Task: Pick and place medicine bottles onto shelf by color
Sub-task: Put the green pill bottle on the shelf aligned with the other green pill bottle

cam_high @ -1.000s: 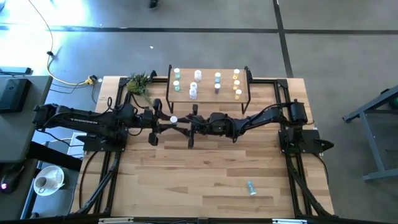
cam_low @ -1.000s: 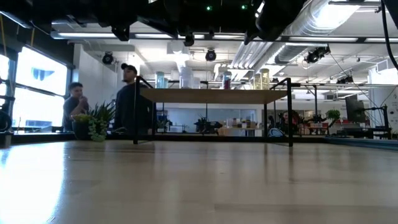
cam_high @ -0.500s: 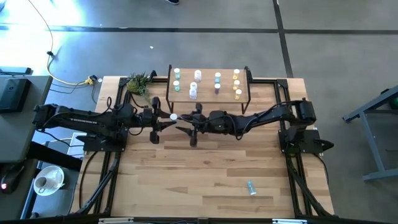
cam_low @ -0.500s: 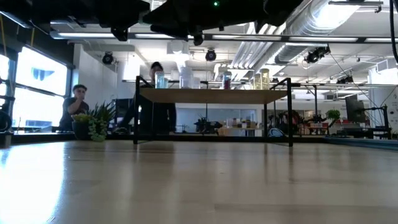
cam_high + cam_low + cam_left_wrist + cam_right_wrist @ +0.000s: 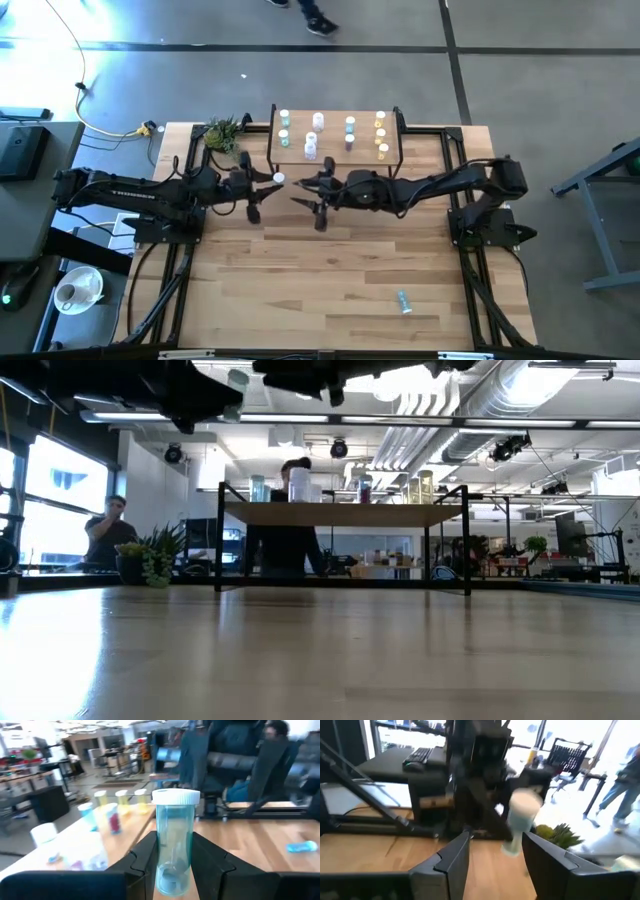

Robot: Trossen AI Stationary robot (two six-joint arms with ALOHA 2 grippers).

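My left gripper (image 5: 172, 865) clamps a teal bottle (image 5: 174, 840) upright, just off the shelf's (image 5: 392, 160) front-left corner. My right gripper (image 5: 303, 188) faces it with fingers spread, holding nothing. Bottles (image 5: 349, 132) crowd the shelf. Potted plant (image 5: 223, 133) beside it; a stray bottle (image 5: 403, 300) lies near the table's front.

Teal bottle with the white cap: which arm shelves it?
Left. The left gripper already clamps the teal white-capped bottle upright, just off the light-wood shelf. The right gripper is open and empty beside it.
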